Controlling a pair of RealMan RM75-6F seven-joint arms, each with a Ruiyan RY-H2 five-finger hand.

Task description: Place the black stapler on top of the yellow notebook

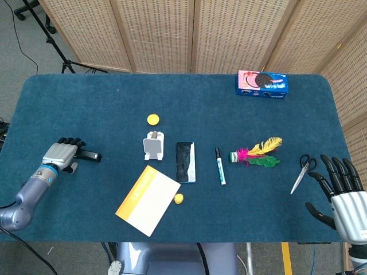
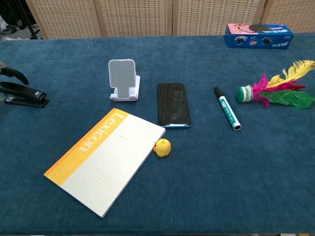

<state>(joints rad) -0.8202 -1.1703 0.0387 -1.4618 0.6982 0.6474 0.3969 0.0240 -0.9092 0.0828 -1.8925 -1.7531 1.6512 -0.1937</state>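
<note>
Your left hand [image 1: 61, 154] lay at the left side of the worktop [image 1: 86, 103], over the rear end of the stapler [image 1: 89, 154]; its fingers were curled forward, but whether they gripped the stapler or merely touched it could not be told from either view. In the chest view only a dark fingertip showed at the left edge, just above the stapler [image 2: 23, 95]. The stapler sat flat on the worktop, well apart from the notebook [image 1: 148, 200]. Your right hand [image 1: 344, 197] was at the right front corner, fingers spread and holding nothing, near the scissors [image 1: 301, 171].

The notebook lay at an angle near the front edge, cover up, with a small yellow ball [image 1: 179, 198] touching its right edge. Behind it stood a white phone stand [image 1: 153, 145], with a dark phone [image 1: 185, 162] just beside it. Further right lay a marker [image 1: 220, 166] and a feathered shuttlecock [image 1: 258, 153]. A biscuit box [image 1: 262, 83] sat at the far right.
</note>
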